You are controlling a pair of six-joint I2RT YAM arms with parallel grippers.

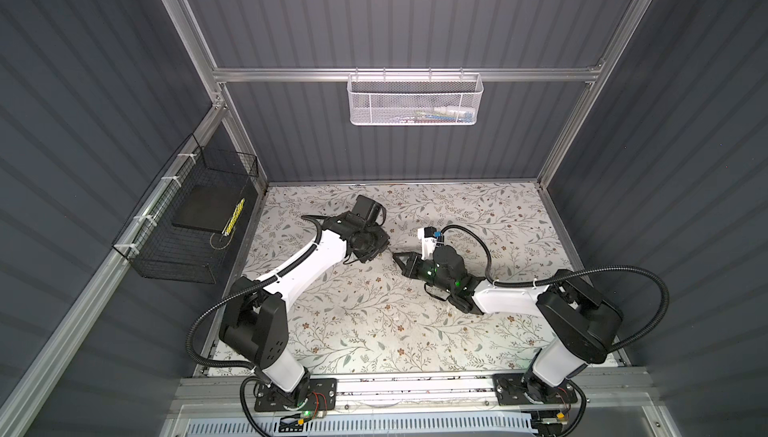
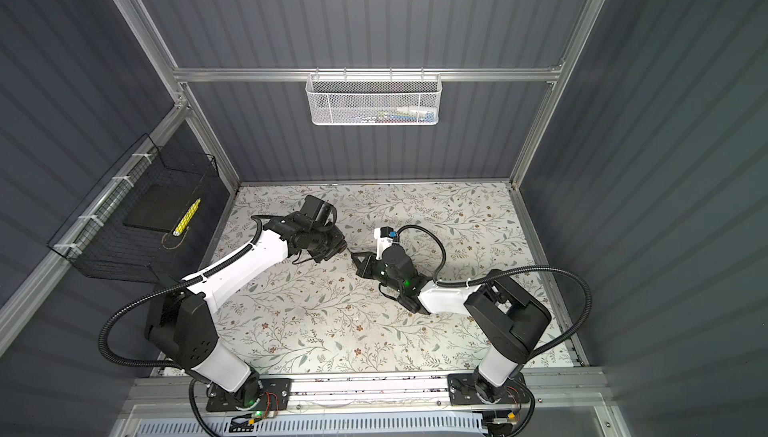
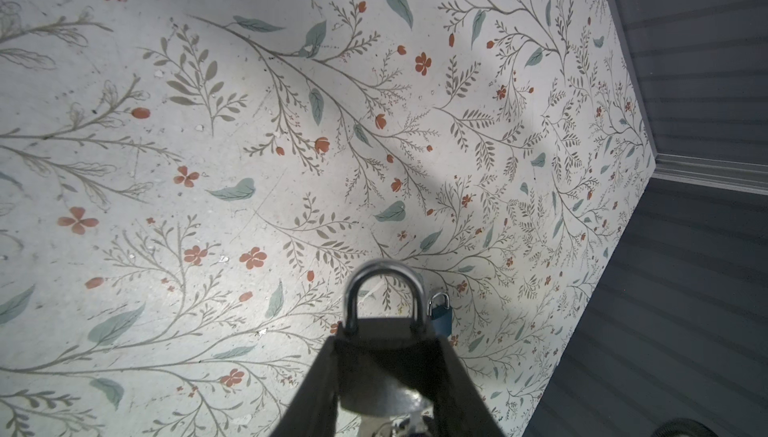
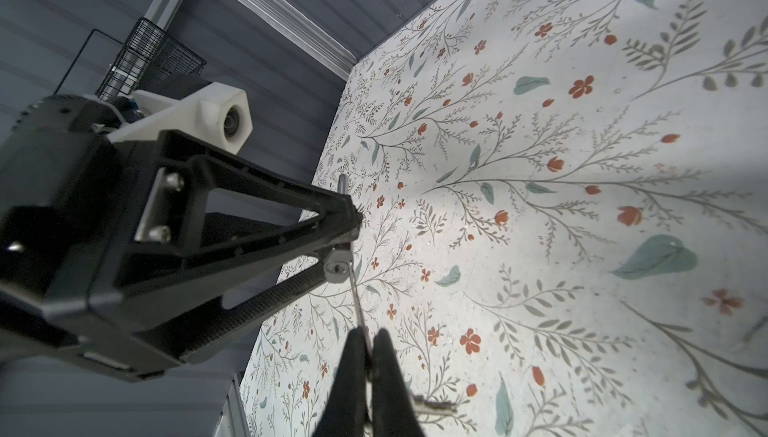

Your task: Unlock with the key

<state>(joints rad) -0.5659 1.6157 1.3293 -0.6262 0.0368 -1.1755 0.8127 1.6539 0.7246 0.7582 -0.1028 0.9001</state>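
My left gripper (image 3: 386, 339) is shut on a silver padlock (image 3: 384, 366). It is held off the floral table, with the closed shackle (image 3: 384, 285) sticking out past the fingertips. In both top views the left gripper (image 1: 384, 244) (image 2: 343, 246) meets the right gripper (image 1: 397, 257) (image 2: 355, 257) mid-table, tip to tip. My right gripper (image 4: 369, 337) is shut on a thin key (image 4: 358, 302). The key's blade reaches the padlock's bottom face (image 4: 337, 268) beside the keyhole. I cannot tell whether the tip is inside it.
A small blue padlock (image 3: 439, 318) lies on the table past the held one. A key ring (image 4: 432, 406) trails beside the right fingers. A white mesh basket (image 1: 415, 100) hangs on the back rail and a black wire basket (image 1: 187, 227) on the left wall.
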